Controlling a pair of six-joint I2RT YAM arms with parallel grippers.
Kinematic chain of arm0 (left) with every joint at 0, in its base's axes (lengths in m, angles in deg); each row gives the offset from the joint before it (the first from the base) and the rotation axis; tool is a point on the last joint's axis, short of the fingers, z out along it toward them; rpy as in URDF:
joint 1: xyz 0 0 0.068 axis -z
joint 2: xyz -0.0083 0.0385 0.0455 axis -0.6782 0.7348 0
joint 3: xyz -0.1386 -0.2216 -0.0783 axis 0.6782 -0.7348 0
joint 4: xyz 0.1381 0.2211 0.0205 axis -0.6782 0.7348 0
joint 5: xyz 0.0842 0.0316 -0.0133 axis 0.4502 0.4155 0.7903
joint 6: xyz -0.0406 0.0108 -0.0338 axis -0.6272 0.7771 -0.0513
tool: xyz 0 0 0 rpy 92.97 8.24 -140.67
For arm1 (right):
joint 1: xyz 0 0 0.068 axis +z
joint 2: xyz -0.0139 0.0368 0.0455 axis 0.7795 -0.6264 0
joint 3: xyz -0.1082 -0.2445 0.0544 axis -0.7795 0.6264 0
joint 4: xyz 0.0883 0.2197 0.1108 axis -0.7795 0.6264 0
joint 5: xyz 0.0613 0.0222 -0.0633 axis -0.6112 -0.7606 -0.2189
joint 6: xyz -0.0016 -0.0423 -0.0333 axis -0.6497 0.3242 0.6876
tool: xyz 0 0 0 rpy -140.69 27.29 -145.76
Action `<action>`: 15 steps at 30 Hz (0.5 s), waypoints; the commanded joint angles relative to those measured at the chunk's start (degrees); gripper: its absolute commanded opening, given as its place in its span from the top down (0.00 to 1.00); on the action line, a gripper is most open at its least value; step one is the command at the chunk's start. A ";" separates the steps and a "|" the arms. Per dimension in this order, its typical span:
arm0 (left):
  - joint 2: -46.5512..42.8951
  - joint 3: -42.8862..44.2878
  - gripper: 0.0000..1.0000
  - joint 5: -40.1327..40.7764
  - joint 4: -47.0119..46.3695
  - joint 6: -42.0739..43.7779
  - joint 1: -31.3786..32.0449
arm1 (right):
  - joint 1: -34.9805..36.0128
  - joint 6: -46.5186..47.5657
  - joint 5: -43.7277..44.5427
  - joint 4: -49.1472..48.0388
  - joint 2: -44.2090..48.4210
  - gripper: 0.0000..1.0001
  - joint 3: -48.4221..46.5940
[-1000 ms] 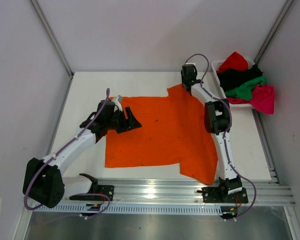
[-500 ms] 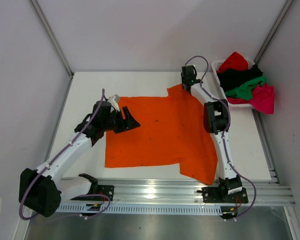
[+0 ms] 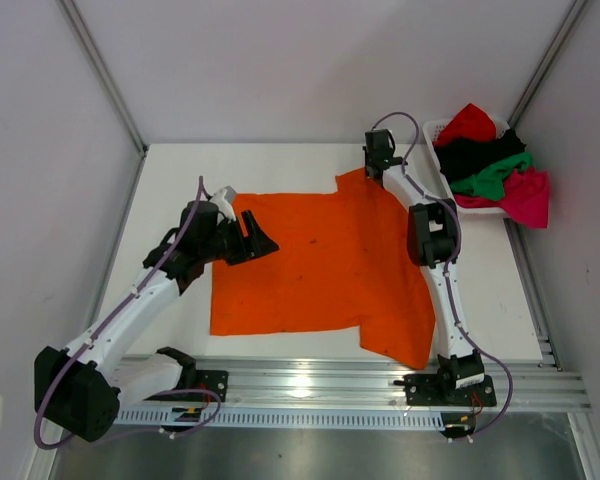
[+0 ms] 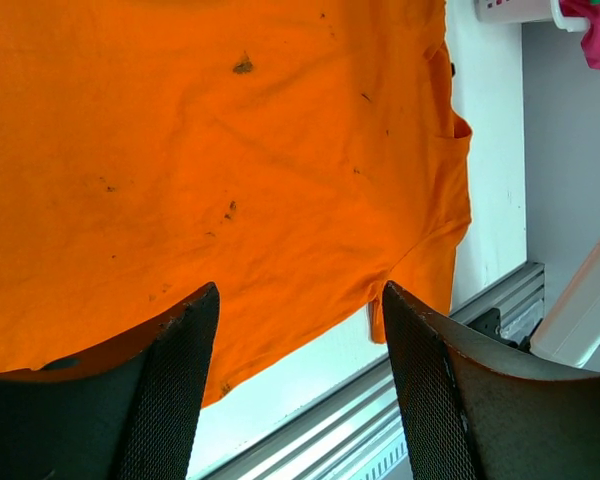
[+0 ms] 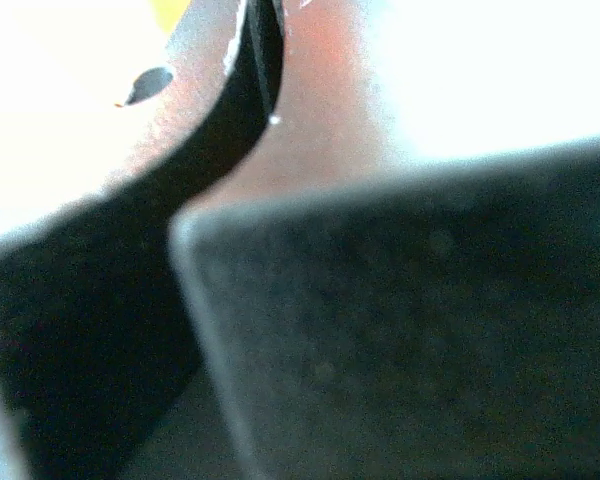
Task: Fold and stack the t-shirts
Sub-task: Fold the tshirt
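A bright orange t-shirt [image 3: 320, 260] [image 4: 230, 150] lies spread flat across the table. My left gripper [image 3: 259, 239] [image 4: 300, 295] hovers open over its left edge, with nothing between the jaws. At the shirt's far right sleeve my right gripper [image 3: 382, 168] is down and shut on the cloth. Its dark fingers [image 5: 430, 340] fill the blurred right wrist view, with an orange-red tint beside them. Red [image 3: 467, 122], black [image 3: 470, 155], green [image 3: 495, 175] and magenta-pink [image 3: 527, 196] t-shirts are heaped in the basket.
The white slatted basket [image 3: 432, 130] [image 4: 515, 10] stands at the table's back right corner. An aluminium rail [image 3: 310, 385] [image 4: 480, 310] runs along the near edge with both arm bases on it. Grey walls close in the left, back and right sides.
My right gripper has closed at the far sleeve. The left arm has risen a little and stayed open; the shirt has not moved.
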 commanded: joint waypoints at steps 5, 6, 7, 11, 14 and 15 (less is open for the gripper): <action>-1.51 1.06 0.30 0.73 -0.84 -0.80 0.46 | 0.59 -0.74 -0.58 -3.22 3.66 1.00 5.58; -1.51 0.97 0.30 0.82 -0.84 -0.89 0.63 | 0.94 -0.66 -0.40 -5.06 5.06 1.00 8.12; -1.25 0.79 0.30 0.73 -1.19 -0.98 0.63 | 1.29 -0.57 0.47 -8.74 7.86 1.00 13.28; -0.54 -0.17 0.30 0.73 -2.07 -1.15 0.99 | 3.05 -0.04 2.76 -13.86 12.80 1.00 21.13; -0.02 -0.09 0.30 0.64 -2.42 -1.07 1.16 | 4.28 0.75 4.34 -16.33 15.35 1.00 24.83; 0.07 -0.44 0.31 0.56 -2.42 -1.07 1.16 | 4.81 1.10 4.78 -16.59 15.88 1.00 25.72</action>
